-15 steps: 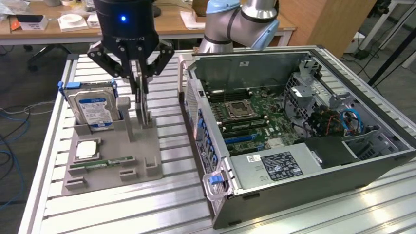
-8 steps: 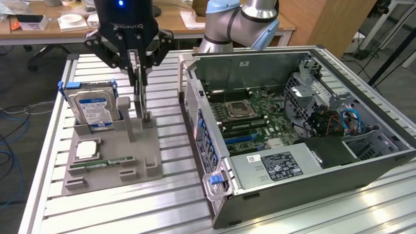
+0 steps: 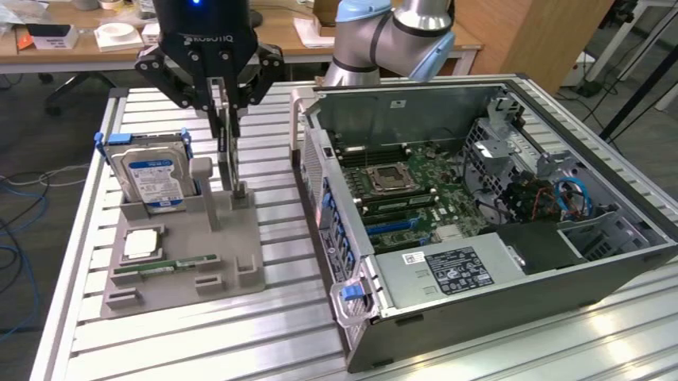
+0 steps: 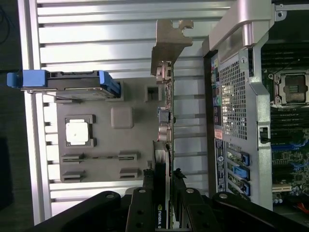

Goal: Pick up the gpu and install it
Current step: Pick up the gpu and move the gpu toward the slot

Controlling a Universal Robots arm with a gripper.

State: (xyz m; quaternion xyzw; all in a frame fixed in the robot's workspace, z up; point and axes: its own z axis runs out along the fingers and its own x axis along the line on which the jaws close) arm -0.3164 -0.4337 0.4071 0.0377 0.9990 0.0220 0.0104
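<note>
Over the grey holder (image 3: 238,238), the claw (image 3: 225,103) points straight down, clamped on the upright gpu (image 3: 229,159).

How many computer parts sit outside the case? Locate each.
4: hard drive standing in the gray fixture; processor lying flat on it; memory stick lying beside the processor; gpu upright in the jaws.

Slotted aluminium worktable (image 3: 202,333) occupies centre. Cluttered wooden desk (image 3: 85,54) at eleven o'clock. Wooden cabinet (image 3: 535,32) at one o'clock. Dark floor (image 3: 43,147) at nine o'clock, with blue cables (image 3: 27,189) on it.
</note>
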